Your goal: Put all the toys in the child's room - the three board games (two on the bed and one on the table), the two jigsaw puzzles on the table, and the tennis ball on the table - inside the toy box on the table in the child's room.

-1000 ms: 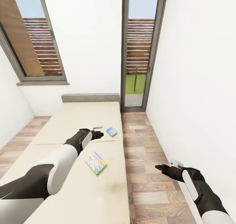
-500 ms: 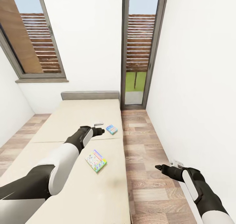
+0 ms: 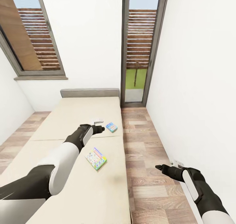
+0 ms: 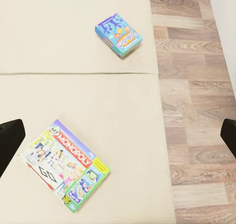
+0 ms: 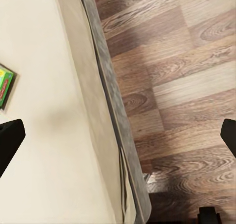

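Since a second ago the whole head view is sliding downward a little: window sill, headboard and both games now sit higher in the frame, which is the camera shifting rather than the things moving. Against that shift the left arm is keeping its reach over the bed (image 3: 98,191), and the right arm is holding the same spot in the lower right of the frame.

Lying flat at the centre of the head view is the Monopoly board game (image 3: 96,158), on the beige mattress, slightly turned. In the left wrist view it (image 4: 63,165) is showing in the lower left, its title readable. Further up the bed, near the mattress edge and just above the seam between the two mattress parts, the small blue board game (image 3: 111,127) is resting; the left wrist view is showing it (image 4: 118,35) in the upper middle. The two games are lying well apart.

Hovering above the mattress, the left gripper (image 3: 102,129) is sitting just left of the blue game in the head view, touching neither box. Its dark fingertips (image 4: 10,140) are showing at the far side edges of the left wrist view, spread wide with nothing between them.

Out over the wooden floor (image 3: 147,145), beside the bed's right edge, the right gripper (image 3: 159,167) is hanging. Its fingertips (image 5: 9,138) are likewise standing wide apart at the frame edges in the right wrist view, holding nothing, with the bed's edge and floor planks below.
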### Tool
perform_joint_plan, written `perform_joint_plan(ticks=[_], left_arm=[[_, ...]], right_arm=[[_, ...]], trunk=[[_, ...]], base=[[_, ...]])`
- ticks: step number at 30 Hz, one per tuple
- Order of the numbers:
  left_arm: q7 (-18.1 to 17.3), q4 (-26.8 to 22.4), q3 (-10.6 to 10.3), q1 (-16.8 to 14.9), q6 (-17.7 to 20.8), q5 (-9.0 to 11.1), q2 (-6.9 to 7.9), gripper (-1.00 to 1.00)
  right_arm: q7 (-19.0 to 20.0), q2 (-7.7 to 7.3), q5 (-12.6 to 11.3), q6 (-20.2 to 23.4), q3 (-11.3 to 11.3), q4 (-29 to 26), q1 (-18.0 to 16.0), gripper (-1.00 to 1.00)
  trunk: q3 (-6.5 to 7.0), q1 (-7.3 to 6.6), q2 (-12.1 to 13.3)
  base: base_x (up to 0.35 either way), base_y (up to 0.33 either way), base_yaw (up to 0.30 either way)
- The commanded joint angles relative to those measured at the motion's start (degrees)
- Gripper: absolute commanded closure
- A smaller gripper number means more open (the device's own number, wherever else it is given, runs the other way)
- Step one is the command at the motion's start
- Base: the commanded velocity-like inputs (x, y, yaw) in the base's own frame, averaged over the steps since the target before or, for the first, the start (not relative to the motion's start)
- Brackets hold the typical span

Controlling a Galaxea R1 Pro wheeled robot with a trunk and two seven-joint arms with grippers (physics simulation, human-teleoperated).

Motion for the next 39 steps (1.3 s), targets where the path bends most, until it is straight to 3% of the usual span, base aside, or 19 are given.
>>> perform_joint_plan(ticks=[1, 15, 26, 39], left_arm=[[0.2, -0.1, 0.3, 0.0, 0.3, 0.1, -0.07, -1.00], [0.5, -0.3, 0.3, -0.7, 0.5, 0.0, -0.05, -1.00], [7.3, -0.3, 0.3, -1.2, 0.4, 0.1, -0.05, -1.00], [8.7, -0.3, 0.3, -1.3, 0.4, 0.0, -0.57, -1.00]], right_arm=[[0.4, 0.01, 0.3, 0.3, -0.1, 0.0, 0.0, -1.00], [0.4, 0.00, 0.3, 0.1, -0.1, 0.5, 0.0, -1.00], [0.5, 0.00, 0.3, 0.1, -0.1, 0.6, 0.0, -1.00], [0.4, -0.06, 0.3, 0.1, -0.1, 0.7, 0.0, -1.00]], trunk=[[-0.21, 0.03, -0.1], [-1.54, 0.03, -0.1], [-2.58, 0.03, -0.1], [-3.81, 0.03, -0.1]], base=[[0.000, 0.000, 0.000], [0.000, 0.000, 0.000], [0.000, 0.000, 0.000], [0.000, 0.000, 0.000]])
